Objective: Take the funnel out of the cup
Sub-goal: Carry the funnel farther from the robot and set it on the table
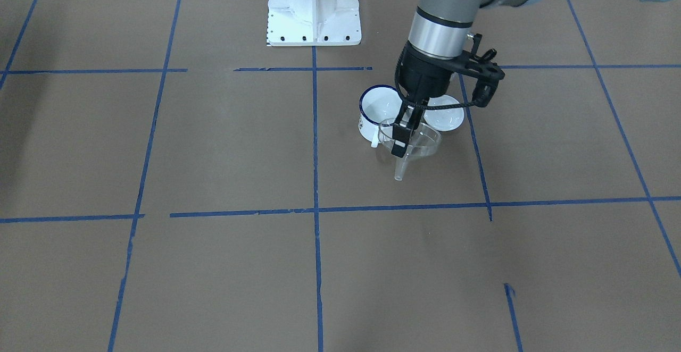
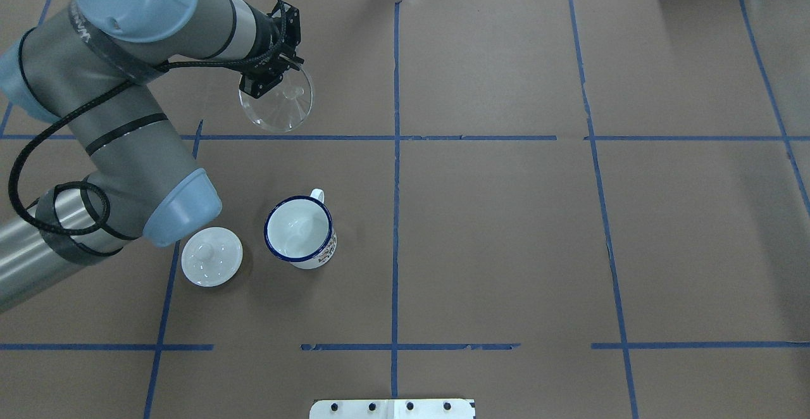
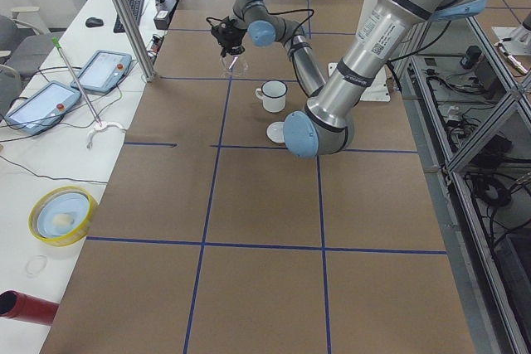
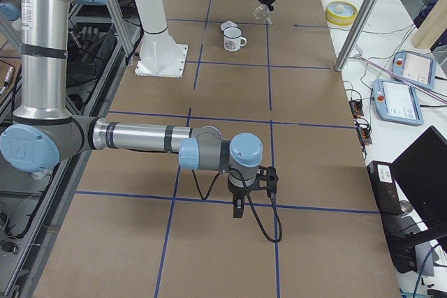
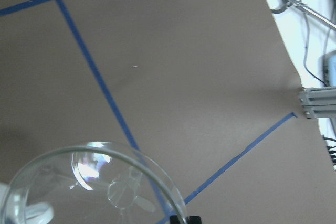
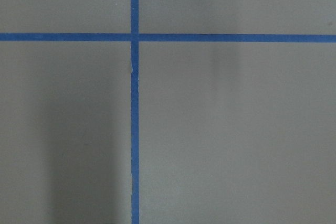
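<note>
My left gripper (image 2: 258, 88) is shut on the rim of the clear plastic funnel (image 2: 278, 106) and holds it in the air, spout down, well clear of the cup. The funnel also shows in the front view (image 1: 420, 142) and the left wrist view (image 5: 94, 182). The cup (image 2: 299, 229), a white enamel mug with a dark blue rim, stands upright and empty on the table, also in the front view (image 1: 379, 110). My right gripper (image 4: 237, 211) hovers low over the table far from both; it is open.
A white round knobbed lid (image 2: 211, 256) lies on the table beside the cup, under my left arm's elbow. A white stand is at the table's edge. Blue tape lines cross the brown table. Operator items sit on side benches (image 3: 50, 213).
</note>
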Controlling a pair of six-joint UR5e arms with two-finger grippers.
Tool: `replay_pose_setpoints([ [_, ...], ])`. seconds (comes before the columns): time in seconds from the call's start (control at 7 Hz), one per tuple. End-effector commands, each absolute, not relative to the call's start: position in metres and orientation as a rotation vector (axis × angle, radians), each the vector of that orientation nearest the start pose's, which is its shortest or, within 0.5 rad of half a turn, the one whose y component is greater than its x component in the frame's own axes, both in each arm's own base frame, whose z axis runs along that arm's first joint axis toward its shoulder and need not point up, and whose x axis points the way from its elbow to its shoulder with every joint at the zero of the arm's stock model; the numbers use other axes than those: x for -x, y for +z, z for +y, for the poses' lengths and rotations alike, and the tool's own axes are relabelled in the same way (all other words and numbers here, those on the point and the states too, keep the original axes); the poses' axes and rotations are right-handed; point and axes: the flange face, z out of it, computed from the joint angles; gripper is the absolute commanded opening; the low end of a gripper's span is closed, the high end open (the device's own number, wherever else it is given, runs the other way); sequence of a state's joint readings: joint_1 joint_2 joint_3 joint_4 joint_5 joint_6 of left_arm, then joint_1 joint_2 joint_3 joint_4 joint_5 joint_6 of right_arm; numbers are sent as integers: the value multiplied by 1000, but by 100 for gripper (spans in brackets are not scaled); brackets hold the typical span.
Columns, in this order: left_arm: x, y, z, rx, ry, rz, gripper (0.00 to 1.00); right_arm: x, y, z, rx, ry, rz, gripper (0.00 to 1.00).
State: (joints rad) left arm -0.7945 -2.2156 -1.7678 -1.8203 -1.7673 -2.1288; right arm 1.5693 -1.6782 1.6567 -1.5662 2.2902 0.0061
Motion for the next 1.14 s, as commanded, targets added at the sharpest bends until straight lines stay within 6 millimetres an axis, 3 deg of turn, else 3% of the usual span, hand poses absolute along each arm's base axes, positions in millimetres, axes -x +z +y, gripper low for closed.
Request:
replay_pose_setpoints([
  [0.0, -382, 231, -599, -27, -1060, 1297, 0, -67, 670, -445, 19, 10, -719, 100],
  [0.14, -398, 271, -617, -49, -1043, 1380, 0, -67, 670, -445, 19, 10, -719, 100],
  [0.57, -397, 323, -618, -117, -1087, 1509, 0, -67, 670, -445, 19, 10, -719, 100],
  [1.0, -410, 333, -609, -142, -1091, 1583, 0, -67, 670, -445, 19, 10, -719, 100],
])
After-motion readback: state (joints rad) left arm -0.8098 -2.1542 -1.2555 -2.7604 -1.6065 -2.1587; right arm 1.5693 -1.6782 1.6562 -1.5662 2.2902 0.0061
